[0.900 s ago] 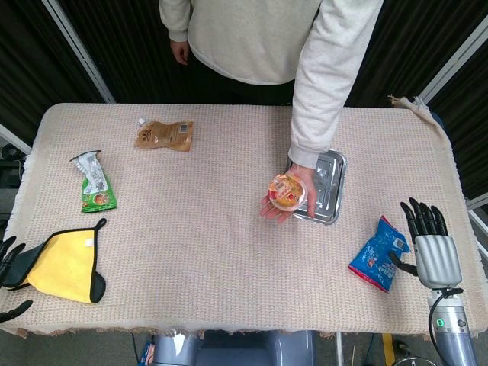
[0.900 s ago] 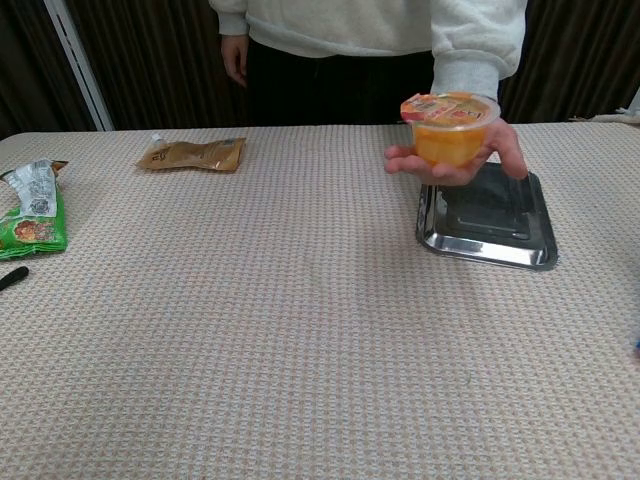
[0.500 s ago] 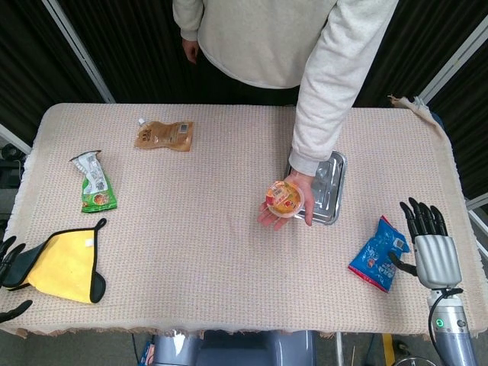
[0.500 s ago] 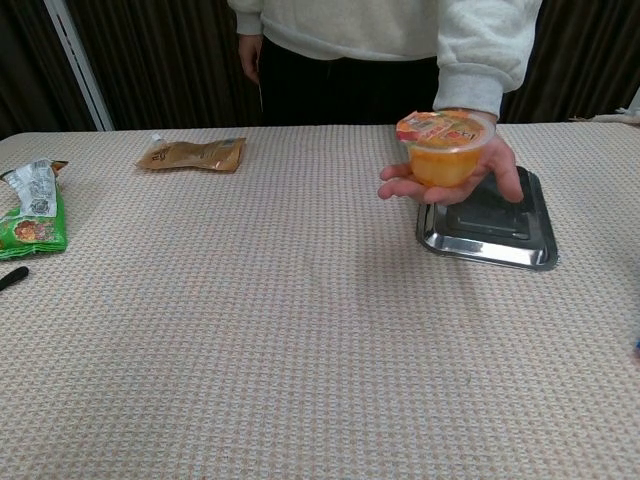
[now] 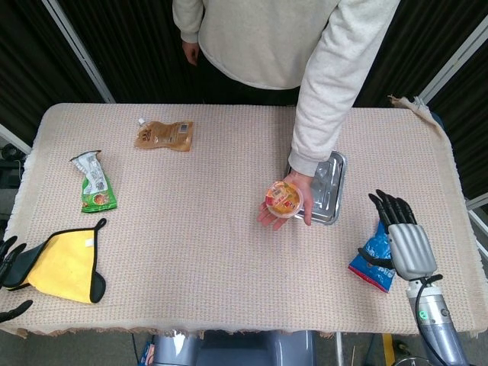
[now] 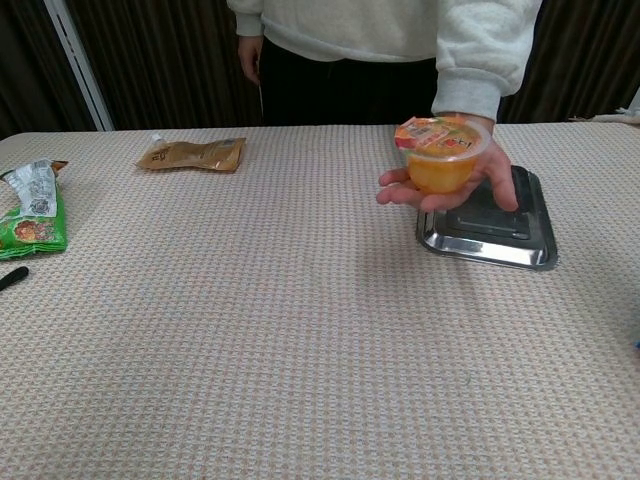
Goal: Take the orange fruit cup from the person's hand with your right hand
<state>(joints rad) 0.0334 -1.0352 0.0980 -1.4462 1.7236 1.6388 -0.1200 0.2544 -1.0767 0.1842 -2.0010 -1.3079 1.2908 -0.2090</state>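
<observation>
Since the earlier frame, your right hand (image 5: 404,240) has shifted forward and inward along the right side of the counter (image 5: 213,252); its fingers (image 5: 387,206) are spread apart, straight and holding nothing, and the hand now lies over the upper edge of the blue snack packet (image 5: 371,261). Well apart from it, toward the counter's middle, the orange fruit cup (image 5: 284,198) sits upright on the person's hand (image 5: 293,204), palm up and raised just off the near left corner of the metal tray (image 5: 333,183); the chest view shows the cup (image 6: 440,152) cradled above the tray (image 6: 520,245). Your left hand (image 5: 9,263) shows only as dark fingertips at the counter's left edge, apart and empty, beside the yellow cloth (image 5: 65,265). Farther back lie a green packet (image 5: 95,187) and a brown pouch (image 5: 164,136).
</observation>
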